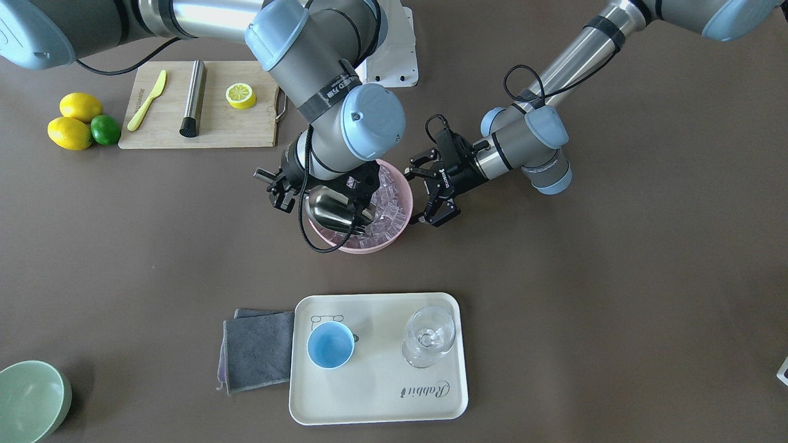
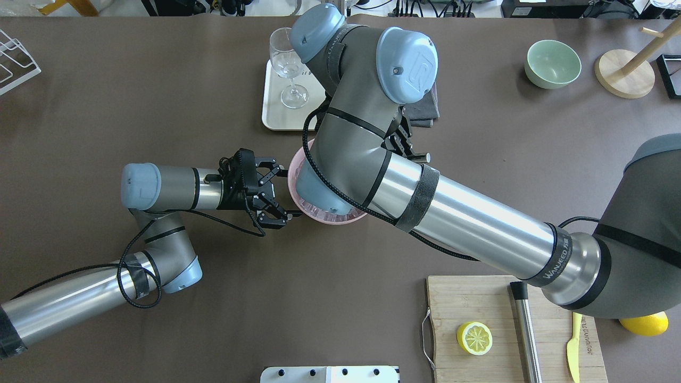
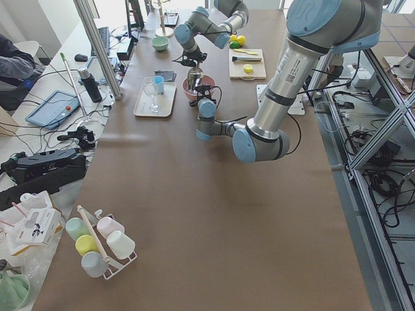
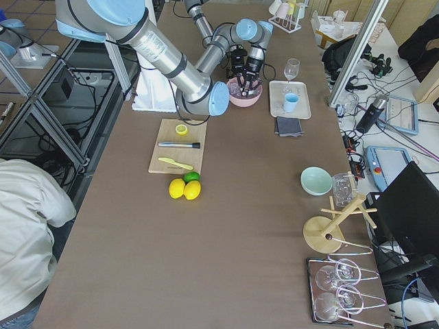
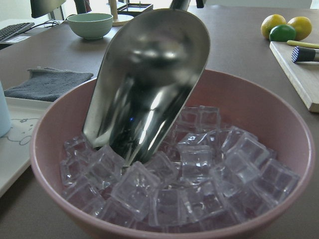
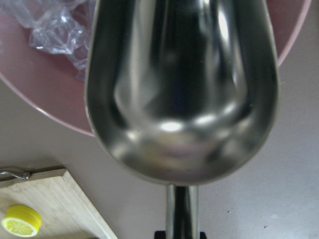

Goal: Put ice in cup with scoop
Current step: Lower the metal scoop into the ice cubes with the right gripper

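Observation:
The pink bowl (image 1: 404,192) holds heaped clear ice (image 1: 389,206). My right gripper (image 1: 286,192) is shut on the handle of the steel scoop (image 1: 335,212), which tilts down with its tip among the cubes, as the left wrist view shows for the scoop (image 5: 149,84) and the ice (image 5: 199,174). My left gripper (image 1: 436,197) is open and empty beside the bowl's rim; it also shows in the overhead view (image 2: 274,194). The light-blue cup (image 1: 330,344) stands empty on the cream tray (image 1: 431,394), apart from both grippers.
A clear stemmed glass (image 1: 429,335) shares the tray. A grey cloth (image 1: 258,351) lies beside it. A pale green bowl (image 1: 31,400) sits at the corner. A cutting board (image 1: 234,132) carries a lemon half, a steel rod and a yellow knife, with lemons (image 1: 71,132) nearby.

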